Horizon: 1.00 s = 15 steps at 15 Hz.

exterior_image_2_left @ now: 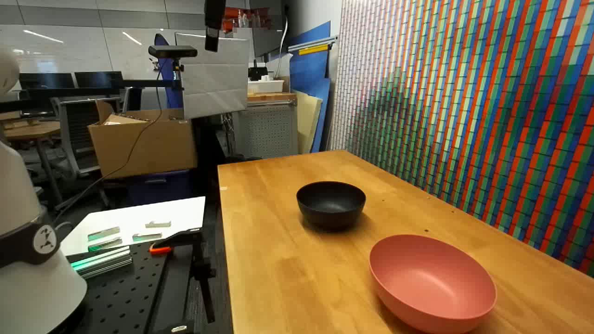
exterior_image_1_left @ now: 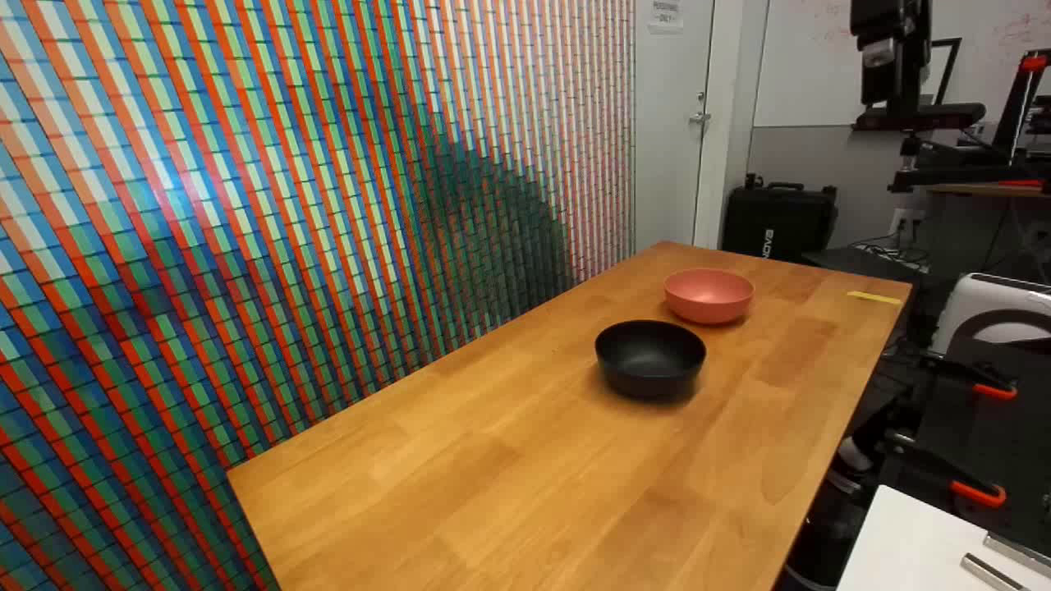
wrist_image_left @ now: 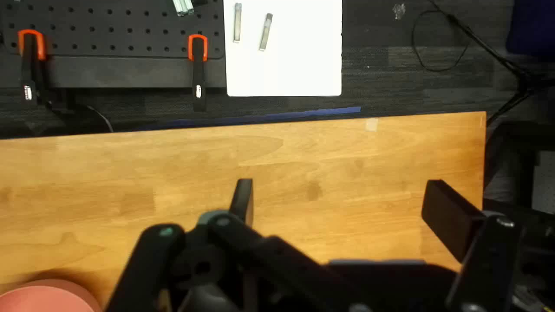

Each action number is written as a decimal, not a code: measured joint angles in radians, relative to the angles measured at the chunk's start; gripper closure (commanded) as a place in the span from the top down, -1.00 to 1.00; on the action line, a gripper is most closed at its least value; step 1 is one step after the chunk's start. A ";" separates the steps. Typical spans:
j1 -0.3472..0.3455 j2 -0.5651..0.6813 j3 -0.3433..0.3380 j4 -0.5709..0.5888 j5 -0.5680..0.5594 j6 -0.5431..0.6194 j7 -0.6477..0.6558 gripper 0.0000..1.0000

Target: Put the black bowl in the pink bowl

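The black bowl [exterior_image_1_left: 650,361] stands upright on the wooden table in both exterior views [exterior_image_2_left: 331,206]. It does not show in the wrist view. The pink bowl [exterior_image_1_left: 709,297] stands upright beside it, a short gap apart, also in both exterior views [exterior_image_2_left: 431,283]. Both bowls look empty. Part of the pink bowl [wrist_image_left: 47,299] shows in the lower left corner of the wrist view. My gripper [wrist_image_left: 339,190] is open wide and empty, high above the table, with only bare wood between its fingers. It touches neither bowl.
The wooden table [exterior_image_1_left: 460,484] runs along a wall of coloured stripes [exterior_image_1_left: 328,205]. Opposite the wall stand a black perforated bench [exterior_image_2_left: 125,297] with orange-tipped clamps [wrist_image_left: 198,52] and a white board [wrist_image_left: 284,60]. The white arm base [exterior_image_2_left: 32,287] is on that side. Yellow tape [exterior_image_1_left: 874,297] marks the table.
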 measured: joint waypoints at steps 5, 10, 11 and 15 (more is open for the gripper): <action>0.000 -0.003 0.000 0.008 0.000 0.001 0.000 1.00; -0.008 0.000 0.022 0.008 -0.023 0.043 -0.003 1.00; -0.010 0.005 0.033 0.012 -0.041 0.085 -0.003 1.00; -0.038 0.083 0.076 0.043 -0.137 0.336 0.005 1.00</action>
